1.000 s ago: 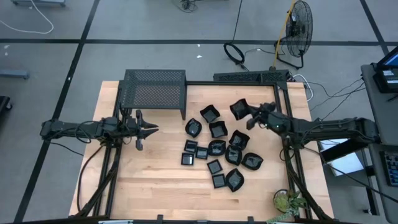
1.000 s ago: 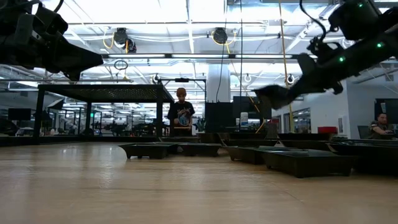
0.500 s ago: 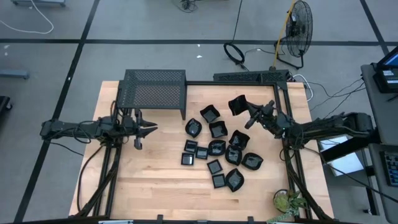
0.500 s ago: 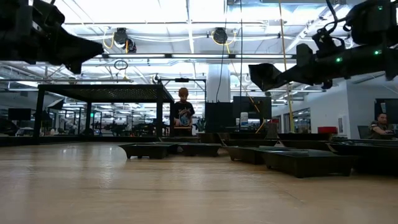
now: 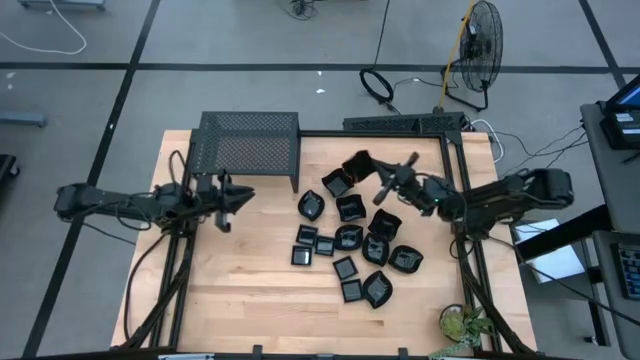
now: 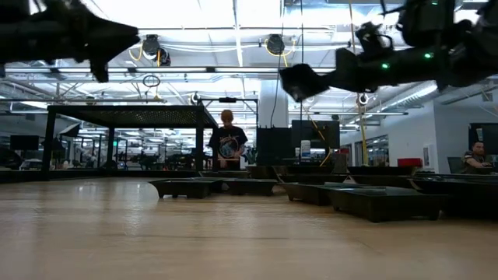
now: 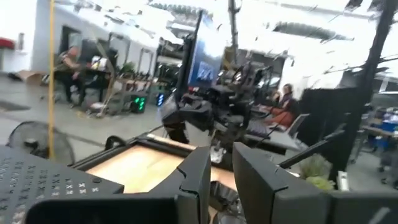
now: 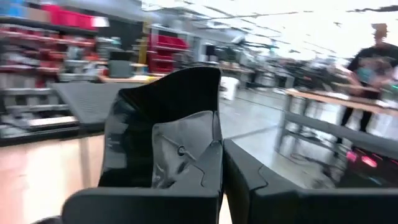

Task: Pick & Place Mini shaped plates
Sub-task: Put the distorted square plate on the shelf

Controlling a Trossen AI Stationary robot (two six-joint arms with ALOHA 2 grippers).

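From above, the right gripper [image 5: 372, 172] reaches in from the desk's right side with its jaws clenched on a small black plate [image 5: 358, 166], held in the air just right of the mesh rack [image 5: 249, 146], over the edge of the pile nearest the rack. The other small plates [image 5: 350, 238] lie loosely grouped on the wooden desk [image 5: 230, 290], right of the rack and out toward the desk's front edge, several touching one another. The left gripper [image 5: 240, 197] hangs above bare wood just in front of the rack's left half, well apart from the pile, with nothing between its jaws; this view does not show how wide they stand.

From desk height, the right gripper [image 6: 311, 80] carries the plate [image 6: 299, 80] high above the desk, to the right of the rack [image 6: 128, 117] and above its top. Plates [image 6: 381, 202] sit in a row on the desk [image 6: 194, 241] to the right of the rack's legs. The left arm's dark end [image 6: 70, 35] shows above the rack, also high. A person [image 6: 228, 140] stands in the room behind, and another sits at the far right.

In the left wrist view, the left gripper's fingers [image 7: 196, 177] stand a narrow gap apart, released and holding nothing. Past them the right arm [image 7: 211, 112] shows over the desk.

In the right wrist view, the fingers [image 8: 249, 180] grip the glossy black plate [image 8: 168, 118], which stands nearly on edge between them with its hollow face toward the camera. The rack [image 8: 93, 99] lies beyond the plate.
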